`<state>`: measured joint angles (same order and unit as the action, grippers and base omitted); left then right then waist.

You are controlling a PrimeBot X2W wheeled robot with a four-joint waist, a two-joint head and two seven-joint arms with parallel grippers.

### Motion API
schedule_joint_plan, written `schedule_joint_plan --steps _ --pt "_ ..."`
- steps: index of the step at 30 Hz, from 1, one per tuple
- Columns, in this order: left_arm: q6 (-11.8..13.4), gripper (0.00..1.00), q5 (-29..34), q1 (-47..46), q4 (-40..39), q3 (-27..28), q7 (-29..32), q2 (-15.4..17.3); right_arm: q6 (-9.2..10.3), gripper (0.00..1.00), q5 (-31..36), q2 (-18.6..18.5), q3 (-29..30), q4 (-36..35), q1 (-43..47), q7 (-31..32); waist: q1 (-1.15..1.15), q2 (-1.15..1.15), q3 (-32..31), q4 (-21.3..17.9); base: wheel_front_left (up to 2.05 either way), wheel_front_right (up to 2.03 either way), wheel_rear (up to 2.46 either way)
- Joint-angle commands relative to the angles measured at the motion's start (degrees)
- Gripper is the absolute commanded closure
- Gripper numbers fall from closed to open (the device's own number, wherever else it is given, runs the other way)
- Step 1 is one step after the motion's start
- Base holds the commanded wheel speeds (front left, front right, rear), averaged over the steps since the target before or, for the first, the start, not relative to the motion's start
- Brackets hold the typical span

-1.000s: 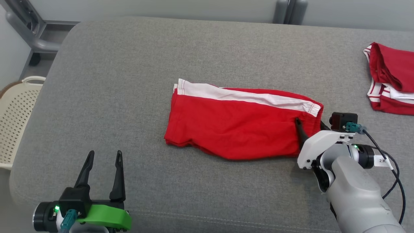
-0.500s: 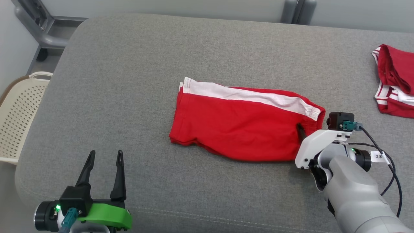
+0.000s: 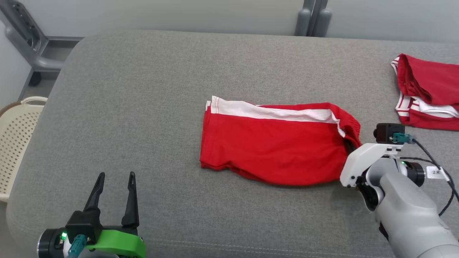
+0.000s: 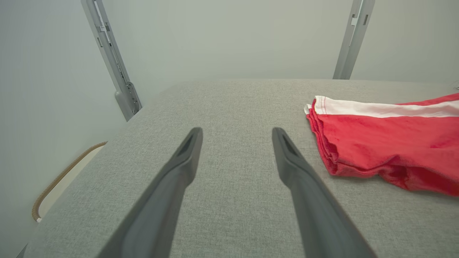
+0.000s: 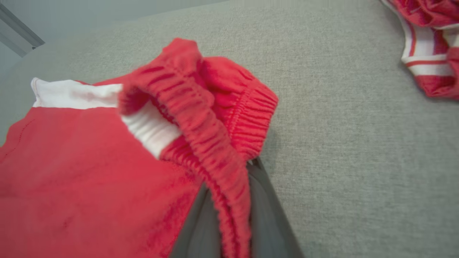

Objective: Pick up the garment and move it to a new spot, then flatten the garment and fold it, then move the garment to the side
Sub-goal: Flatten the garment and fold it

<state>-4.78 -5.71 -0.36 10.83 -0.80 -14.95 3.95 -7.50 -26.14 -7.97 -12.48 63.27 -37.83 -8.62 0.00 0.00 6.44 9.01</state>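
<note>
1. Within the last second my right gripper [image 3: 349,146] went from spread, with one finger lying on top of the cloth, to pinched together on the elastic waistband [image 5: 215,143] of the red shorts [image 3: 272,147]. That end of the garment rose and bunched as the fingers closed (the head camera also swung, so the shift of the whole scene was not the shorts travelling).
2. I judged the clamp sat at the waistband because the thick gathered elastic gave the two fingers a firm edge to lift and drag by.
3. My left gripper [image 3: 116,175] hovered over the bare grey cushion [image 3: 143,89] near its front edge. Its fingers were wide apart and held nothing, well clear of the leg hems, likely waiting for a corner of its own.
4. The shorts lay near the cushion's middle, mostly flat, with their layers stacked at the leg hems toward my left. A white stripe [image 3: 272,113] ran along the far edge, and the near edge was slightly wavy.
5. A second red-and-white garment [image 3: 426,93] sat folded at the far right, well apart.
</note>
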Motion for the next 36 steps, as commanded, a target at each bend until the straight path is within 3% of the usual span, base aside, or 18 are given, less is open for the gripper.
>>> schedule_joint_plan --steps 1,8,15,25,36 --pt "-0.01 0.0 0.2 0.7 -0.03 0.1 -0.19 -0.12 0.03 1.0 -1.46 -1.23 -0.92 -1.29 0.93 0.49 0.0 0.0 -0.97 -1.16 0.0 0.0 0.0" --pt "-0.17 0.0 0.2 1.35 -0.11 -0.09 -0.19 -0.22 0.03 1.0 -8.11 -7.18 -6.32 -9.41 3.37 3.17 0.0 0.0 -2.33 -2.85 0.0 0.0 0.0" --pt "-0.21 0.0 -0.21 1.64 -0.23 -0.39 -0.19 -0.35 0.03 1.0 -17.28 -9.53 -9.73 -19.81 5.53 7.33 0.0 0.0 -2.34 -3.76 0.0 0.0 0.0" --pt "-0.35 0.0 -0.66 0.1 0.19 -1.19 -0.19 -0.59 0.02 1.0 -30.96 -8.57 -10.45 -29.74 6.92 15.67 0.0 0.0 -1.27 -1.97 0.0 0.0 0.0" --pt "-0.35 0.0 -1.23 -0.83 1.06 -2.39 -0.19 -0.83 0.01 1.0 -37.5 -2.76 -9.51 -26.86 3.61 21.76 0.0 0.0 -0.73 1.18 0.0 0.0 0.0"
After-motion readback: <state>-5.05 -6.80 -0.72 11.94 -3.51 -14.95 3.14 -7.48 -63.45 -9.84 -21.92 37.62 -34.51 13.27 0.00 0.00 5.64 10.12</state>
